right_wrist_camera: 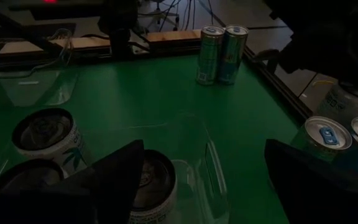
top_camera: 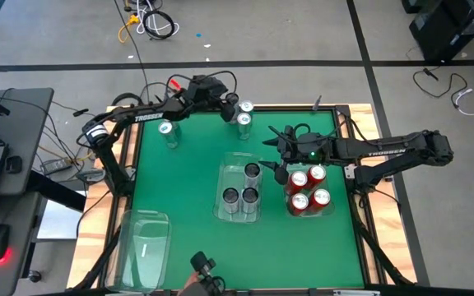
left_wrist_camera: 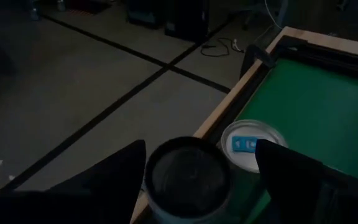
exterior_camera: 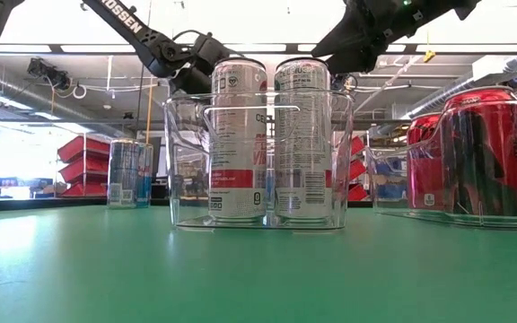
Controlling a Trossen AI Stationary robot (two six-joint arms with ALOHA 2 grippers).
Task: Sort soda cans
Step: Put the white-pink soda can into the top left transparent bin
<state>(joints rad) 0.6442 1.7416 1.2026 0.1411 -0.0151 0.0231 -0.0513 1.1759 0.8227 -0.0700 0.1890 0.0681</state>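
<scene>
From above, a green desk [top_camera: 188,189] holds three clear bins. The middle bin [top_camera: 239,164] holds three dark cans [top_camera: 240,198]; the bin on the right [top_camera: 332,207] holds four red cans [top_camera: 308,189]; a third bin [top_camera: 144,247] near the front left corner holds no cans. The left gripper [top_camera: 230,103] is at the far edge of the desk, with a pale-topped can [top_camera: 245,108] just beside it and another [top_camera: 243,123] next to that. Two more pale-topped cans stand side by side, toward the far left.

The left wrist view adds what the overhead view cannot: the jaws are apart, straddling a dark-topped can [left_wrist_camera: 188,177] without clearly touching it, right at the desk's wooden rim [left_wrist_camera: 229,109], with a white-topped can [left_wrist_camera: 248,144] touching it on the desk side.

The right gripper [top_camera: 280,167] hovers between the middle and right bins. Its wrist view shows the jaws wide apart and holding nothing, above the rim of the middle bin.

The level view shows two tall cans [exterior_camera: 272,139] in the middle bin, upright, side by side. Open green surface lies along the front and the left side.
</scene>
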